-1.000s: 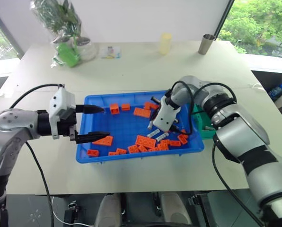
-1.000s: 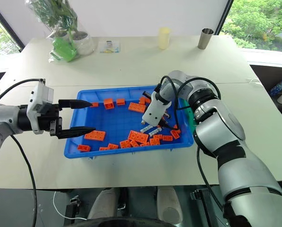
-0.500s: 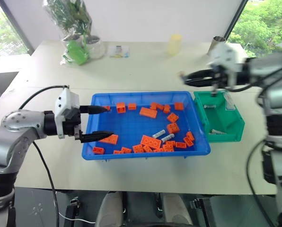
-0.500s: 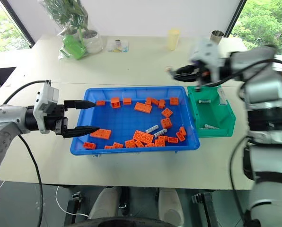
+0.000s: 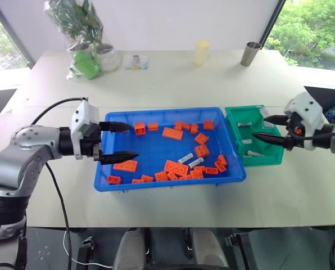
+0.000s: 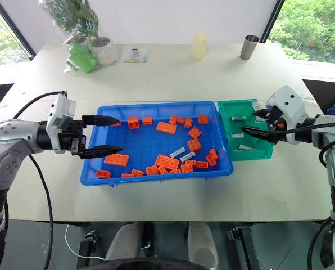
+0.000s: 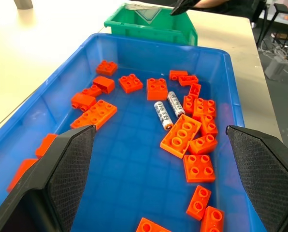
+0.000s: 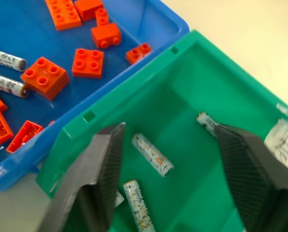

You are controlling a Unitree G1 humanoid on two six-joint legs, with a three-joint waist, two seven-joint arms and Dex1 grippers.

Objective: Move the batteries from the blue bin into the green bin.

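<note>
From the head views, two silver-grey batteries (image 5: pixel 190 161) lie among orange bricks (image 5: pixel 176 167) in the blue bin (image 5: pixel 156 183) on the tabletop (image 5: pixel 173 79). In the left wrist view, the left pincer (image 7: pixel 161 179) gapes wide, empty. In the right wrist view, the right pincer (image 8: pixel 168 188) spreads wide over the green bin (image 8: pixel 192 67), where more batteries lie.

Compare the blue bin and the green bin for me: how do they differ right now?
The blue bin is wide and shallow; the green bin is much smaller and deeper. The blue bin holds many orange bricks plus two batteries; the green bin holds batteries only. The open left gripper hovers over the blue bin, the open right gripper over the green. Both are rectangular plastic, side by side.
</note>
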